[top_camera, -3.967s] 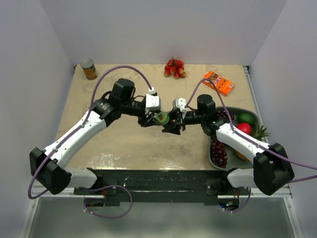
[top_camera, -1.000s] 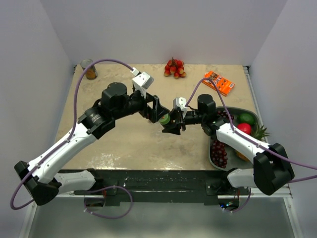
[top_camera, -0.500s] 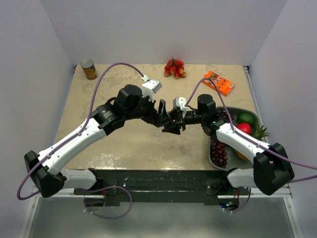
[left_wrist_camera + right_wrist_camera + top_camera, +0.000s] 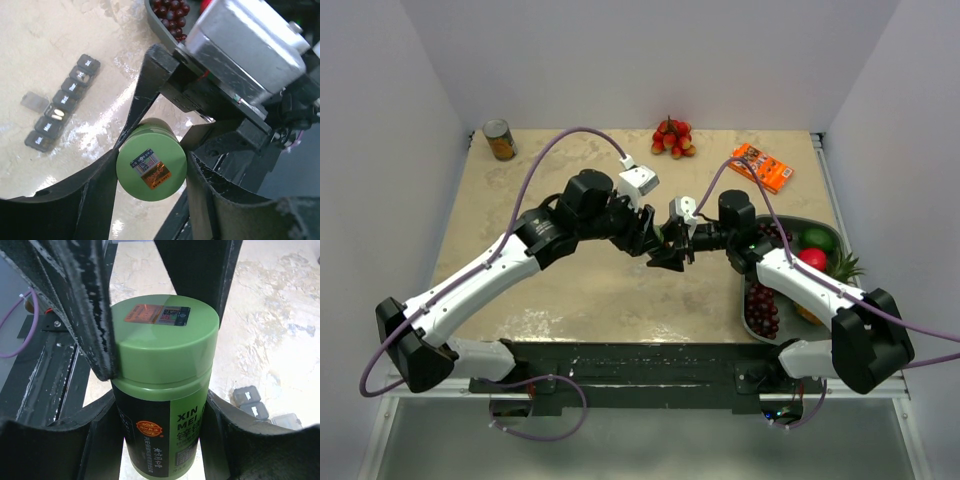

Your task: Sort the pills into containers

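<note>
A small green bottle [image 4: 165,405] with a green cap [image 4: 151,166] is held in the air between my two grippers. My right gripper [image 4: 165,432] is shut on the bottle's body. My left gripper [image 4: 152,152] is closed round the cap from the other end, with its fingers [image 4: 90,315] against the cap's side. In the top view the two grippers meet over the table's middle, left [image 4: 653,238] and right [image 4: 672,246]. The dark-grey pill container strip [image 4: 62,102] lies on the table below, with one compartment open and two white pills [image 4: 56,114] in it. The strip's end also shows in the right wrist view [image 4: 252,405].
A small grey square piece [image 4: 35,100] lies beside the strip. An orange-labelled tin can [image 4: 500,140] stands at the back left, red fruit [image 4: 672,138] at the back middle, an orange packet [image 4: 761,167] at the back right. A dark tray [image 4: 749,318] with grapes and fruit is at the right.
My left arm swung back to the right and lower, its wrist rolled, and its gripper closed round the bottle's cap again. The right arm and the bottle stayed still.
</note>
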{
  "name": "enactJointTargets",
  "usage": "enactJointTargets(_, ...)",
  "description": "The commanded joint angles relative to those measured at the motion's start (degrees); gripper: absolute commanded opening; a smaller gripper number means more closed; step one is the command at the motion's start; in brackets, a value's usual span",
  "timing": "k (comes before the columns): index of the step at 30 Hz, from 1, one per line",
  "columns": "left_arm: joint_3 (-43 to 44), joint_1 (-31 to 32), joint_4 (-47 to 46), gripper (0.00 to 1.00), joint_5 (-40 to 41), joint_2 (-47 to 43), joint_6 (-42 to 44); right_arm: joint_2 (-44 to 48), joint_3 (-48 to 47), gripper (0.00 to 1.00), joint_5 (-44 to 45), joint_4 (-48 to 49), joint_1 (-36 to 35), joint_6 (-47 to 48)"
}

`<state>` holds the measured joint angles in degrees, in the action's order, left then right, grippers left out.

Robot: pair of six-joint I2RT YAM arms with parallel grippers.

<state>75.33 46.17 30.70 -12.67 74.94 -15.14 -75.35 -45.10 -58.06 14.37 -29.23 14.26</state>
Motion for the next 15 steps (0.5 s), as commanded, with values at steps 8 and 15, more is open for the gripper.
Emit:
enactJointTargets(8,-4.67,-0.38,1.65,0.36,-12.56,-5.15,27.45,1.09,-2.45,0.00,-0.38,2.42,0.14,-0.81)
enactJointTargets(15,-4.75,-0.38,-1.60,0.59,-11.33,-5.33,21.73,1.00,-2.45,0.00,-0.47,2.33,0.23,-0.81)
